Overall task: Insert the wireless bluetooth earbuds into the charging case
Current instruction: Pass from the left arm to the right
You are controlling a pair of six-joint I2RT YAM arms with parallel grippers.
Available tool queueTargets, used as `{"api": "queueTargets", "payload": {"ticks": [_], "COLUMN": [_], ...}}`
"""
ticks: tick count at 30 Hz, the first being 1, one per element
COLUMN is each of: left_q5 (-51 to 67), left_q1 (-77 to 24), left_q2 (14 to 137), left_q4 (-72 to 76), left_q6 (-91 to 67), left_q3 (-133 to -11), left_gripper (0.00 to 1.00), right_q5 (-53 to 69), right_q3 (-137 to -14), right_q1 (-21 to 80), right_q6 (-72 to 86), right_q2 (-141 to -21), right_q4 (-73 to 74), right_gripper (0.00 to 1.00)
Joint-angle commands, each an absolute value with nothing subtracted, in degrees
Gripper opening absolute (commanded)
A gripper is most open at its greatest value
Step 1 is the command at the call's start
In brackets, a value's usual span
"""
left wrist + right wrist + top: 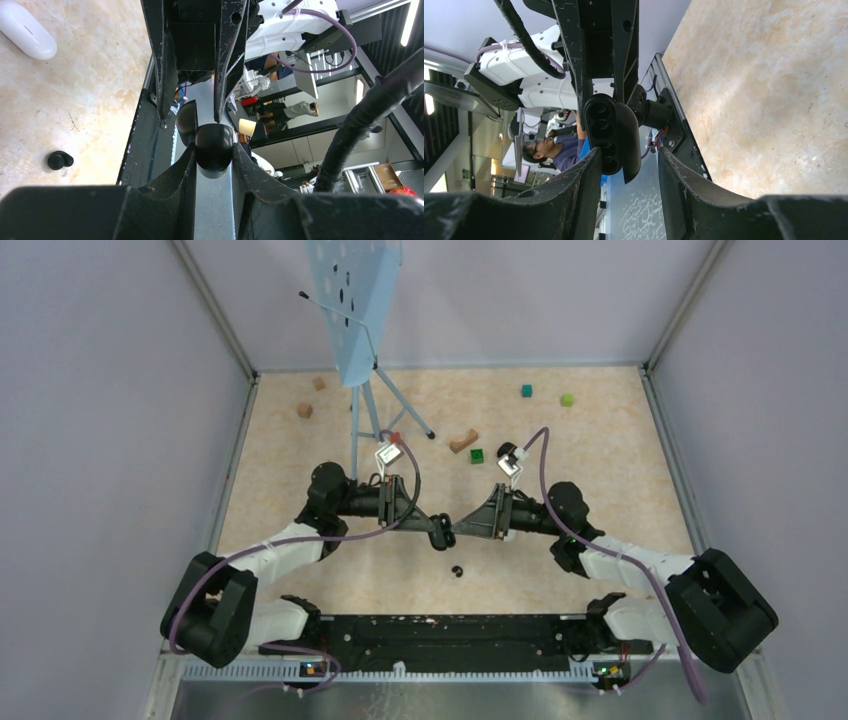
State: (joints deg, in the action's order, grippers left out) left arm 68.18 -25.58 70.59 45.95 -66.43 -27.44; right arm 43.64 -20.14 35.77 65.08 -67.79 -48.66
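Pinching the black charging case (213,147) between both fingers, the left gripper (212,156) holds it in the air above the counter (600,470), at the middle of the workspace. In the right wrist view the case's open face shows dark rounded wells. The right gripper (629,155) meets it head-on. Its fingers are parted and straddle the case's free end, with a gap showing on 1 side; whether they hold anything I cannot tell. Below the 2 grippers, 1 glossy black earbud (458,570) lies on the counter, apart from the case and nearer the arm bases. A white oblong pod (25,30) rests on the counter further off, seen clearly only from the left wrist. Toward the back wall — well apart from the grippers — sit a green cube (476,455) and a curved wooden block (463,442), near each other, and a blue perforated stand (355,320) rises behind the left arm.
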Motion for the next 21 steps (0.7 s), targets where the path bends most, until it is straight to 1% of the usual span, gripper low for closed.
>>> {"api": "queueTargets", "payload": {"ticks": [1, 5, 10, 13, 18, 19, 20, 21], "left_q5": [69.47, 69.44, 69.77, 69.82, 69.96, 69.94, 69.79, 68.89], "left_q1": [-25.6, -25.63, -25.64, -25.55, -25.64, -25.63, -25.54, -25.56], "left_q2": [70.95, 70.72, 70.56, 70.4, 71.28, 71.45, 71.67, 71.63], "left_q4": [50.75, 50.42, 50.75, 50.47, 51.04, 51.06, 51.08, 50.53], "left_q6": [-67.31, -66.99, -67.32, -67.15, -67.65, -67.72, -67.71, -67.45], "left_q3": [-29.35, -29.08, -28.62, -28.82, -28.83, -28.83, -28.83, -28.82], "left_gripper": [0.0, 0.0, 0.0, 0.0, 0.0, 0.0, 0.04, 0.14], "right_q5": [44.03, 42.97, 42.54, 42.28, 41.79, 41.56, 41.0, 40.36], "right_q3": [-23.57, -24.51, -23.97, -23.94, -24.31, -24.36, -24.63, -25.38], "right_q1": [37.29, 39.22, 40.0, 40.01, 40.02, 40.01, 40.0, 39.93], "right_q6": [64.23, 63.61, 65.78, 66.43, 67.43, 67.44, 67.23, 66.25], "right_q2": [-68.69, -69.88, -72.57, -73.31, -73.78, -73.68, -73.4, -73.09], "right_q4": [-51.5, -50.8, -54.69, -55.52, -56.29, -55.88, -53.97, -49.74], "right_gripper": [0.43, 0.41, 0.33, 0.24, 0.0, 0.0, 0.0, 0.0]}}
